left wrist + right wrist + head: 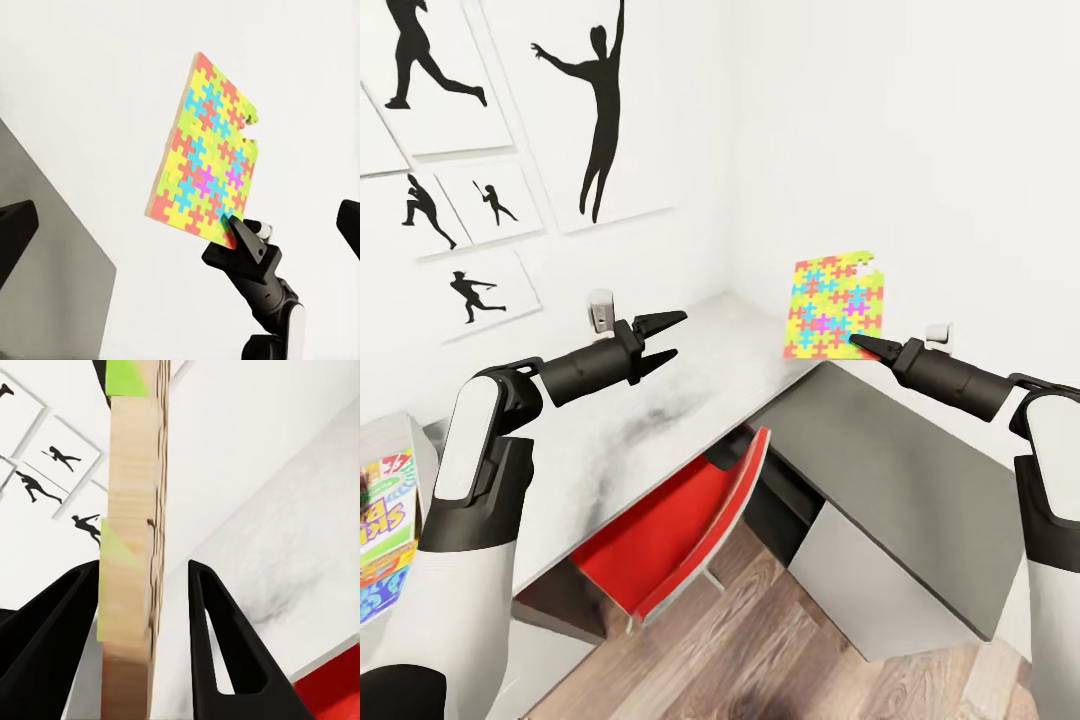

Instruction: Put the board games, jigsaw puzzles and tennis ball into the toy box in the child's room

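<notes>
Your right gripper (857, 342) pinches a jigsaw puzzle (834, 306) by its lower corner and holds it upright in the air above the far end of the table (660, 400), close to the white wall. The right wrist view looks straight along the puzzle's thin pale edge (133, 555), which lies against one finger (52, 637), while a gap shows between it and the other; that grip looks slight. The risk you carry from here is a slip: a thin sheet held at one corner can pivot or drop if the arm swings fast, and the notched upper edge near the wall could catch if you turn it that way. Your left gripper (660, 338) hangs over the tabletop with its fingers spread and nothing between them; a careless sweep of either arm could bring the two together.

The tabletop is pale grey, mottled with a darker smudge, and runs along a wall hung with black silhouette prints of athletes (595, 100). A lower dark-topped cabinet (900, 480) meets it at the corner, a red chair (680, 530) is tucked beneath, and the floor is wood plank. Stacked game boxes, a "Skip-Bo" (385, 520) among them, sit at your left edge; you will have to carry the puzzle that way, I judge
</notes>
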`<state>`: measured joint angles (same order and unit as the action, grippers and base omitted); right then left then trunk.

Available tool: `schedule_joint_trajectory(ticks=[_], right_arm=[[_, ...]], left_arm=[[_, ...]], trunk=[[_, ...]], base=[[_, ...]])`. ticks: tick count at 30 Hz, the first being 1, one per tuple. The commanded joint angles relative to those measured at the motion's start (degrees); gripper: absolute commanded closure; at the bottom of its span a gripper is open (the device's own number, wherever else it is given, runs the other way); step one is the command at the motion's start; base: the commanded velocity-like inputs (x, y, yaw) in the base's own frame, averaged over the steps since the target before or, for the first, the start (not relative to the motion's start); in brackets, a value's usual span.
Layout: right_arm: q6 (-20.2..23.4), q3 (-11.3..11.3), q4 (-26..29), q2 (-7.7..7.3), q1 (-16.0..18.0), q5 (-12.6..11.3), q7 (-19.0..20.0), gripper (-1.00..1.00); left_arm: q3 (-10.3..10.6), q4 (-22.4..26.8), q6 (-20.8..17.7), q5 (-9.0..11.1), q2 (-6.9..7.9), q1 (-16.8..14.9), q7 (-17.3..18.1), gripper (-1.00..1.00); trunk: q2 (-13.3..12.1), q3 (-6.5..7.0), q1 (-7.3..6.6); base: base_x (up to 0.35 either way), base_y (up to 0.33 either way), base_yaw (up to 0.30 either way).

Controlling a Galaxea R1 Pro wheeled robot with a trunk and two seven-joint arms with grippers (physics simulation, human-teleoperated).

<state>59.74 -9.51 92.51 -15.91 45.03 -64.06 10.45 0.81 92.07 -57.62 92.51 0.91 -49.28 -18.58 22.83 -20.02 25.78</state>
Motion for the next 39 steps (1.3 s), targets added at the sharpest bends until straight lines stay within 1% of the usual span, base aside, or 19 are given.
schedule_joint_trajectory(ticks=[1,6,16,31,39], right_arm=[[0.3,-0.1,0.0,0.00,0.1,0.5,0.7,1.00],[0.3,0.4,0.0,0.06,0.1,0.5,0.7,1.00],[0.3,1.0,0.0,0.14,0.1,0.5,0.7,1.00],[0.3,1.1,0.0,0.05,0.1,0.5,0.7,1.00],[0.3,1.2,0.0,0.10,0.1,0.4,0.7,1.00]], left_arm=[[0.0,0.0,0.0,0.6,0.04,0.0,-0.6,-1.00],[0.0,0.0,0.0,0.6,0.05,0.0,-0.6,-1.00],[-0.1,0.0,0.0,0.6,0.06,0.0,-0.7,-1.00],[-0.2,0.0,0.1,0.5,0.10,0.1,-0.6,-1.00],[-0.3,0.0,0.0,0.4,0.50,0.2,-0.7,-1.00]], trunk=[[0.1,0.00,0.00],[0.1,0.46,0.00],[0.1,1.40,0.00],[0.1,2.81,0.00],[0.1,3.56,0.00]], base=[[-0.240,0.000,-0.064],[-0.129,0.000,-0.055],[-0.030,0.000,-0.016],[-0.003,0.000,0.044],[0.000,0.000,0.010]])
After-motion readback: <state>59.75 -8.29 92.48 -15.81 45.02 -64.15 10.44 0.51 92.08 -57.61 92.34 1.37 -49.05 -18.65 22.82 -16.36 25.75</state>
